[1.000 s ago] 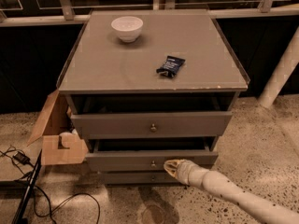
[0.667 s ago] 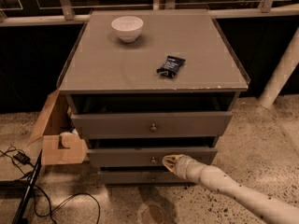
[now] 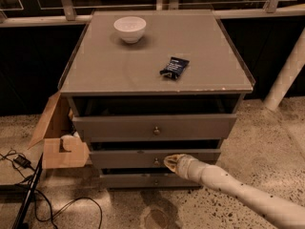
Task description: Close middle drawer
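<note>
Grey cabinet (image 3: pixel 119 66); claw (image 3: pixel 167 161) at middle drawer (image 3: pixel 124 157) (ajar)

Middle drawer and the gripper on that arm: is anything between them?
Nothing shows between them. In the camera view the gripper seems pressed against the front of the middle drawer, just right of its knob.

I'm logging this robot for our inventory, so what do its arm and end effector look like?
The arm is a smooth, rounded cream-white tube with a few small dark dots, widening toward the lower right. No cables, sleeves or lettering show. The end effector, at the middle drawer front by its knob, is a short, tapered tip in a yellower cream.
</note>
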{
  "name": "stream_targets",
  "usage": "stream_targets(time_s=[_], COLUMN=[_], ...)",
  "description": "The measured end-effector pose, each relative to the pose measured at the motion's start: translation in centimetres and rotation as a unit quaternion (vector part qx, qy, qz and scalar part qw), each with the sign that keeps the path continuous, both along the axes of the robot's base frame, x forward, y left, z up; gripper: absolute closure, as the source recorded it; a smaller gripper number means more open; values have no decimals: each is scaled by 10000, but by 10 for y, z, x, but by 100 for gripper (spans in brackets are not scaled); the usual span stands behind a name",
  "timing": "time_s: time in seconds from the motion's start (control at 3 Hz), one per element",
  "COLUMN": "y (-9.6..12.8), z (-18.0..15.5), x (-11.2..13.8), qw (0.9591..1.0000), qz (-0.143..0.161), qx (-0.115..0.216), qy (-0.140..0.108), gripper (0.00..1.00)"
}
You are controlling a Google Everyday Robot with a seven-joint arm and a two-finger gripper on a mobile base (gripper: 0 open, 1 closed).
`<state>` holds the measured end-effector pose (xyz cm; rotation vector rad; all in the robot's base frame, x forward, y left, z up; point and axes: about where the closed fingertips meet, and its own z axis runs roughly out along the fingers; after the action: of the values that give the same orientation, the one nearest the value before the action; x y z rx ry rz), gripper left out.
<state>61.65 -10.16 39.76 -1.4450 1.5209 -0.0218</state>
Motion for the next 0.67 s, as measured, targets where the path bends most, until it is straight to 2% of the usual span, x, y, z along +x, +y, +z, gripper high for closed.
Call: stream_targets(time_s=[0.33,0.67], y=[3,-1], z=[3,-1], x=[-17,-66], qw=[9990,9932], qz=[272,676], qx=[-178,-216], qy=[321,927], gripper=[100,100])
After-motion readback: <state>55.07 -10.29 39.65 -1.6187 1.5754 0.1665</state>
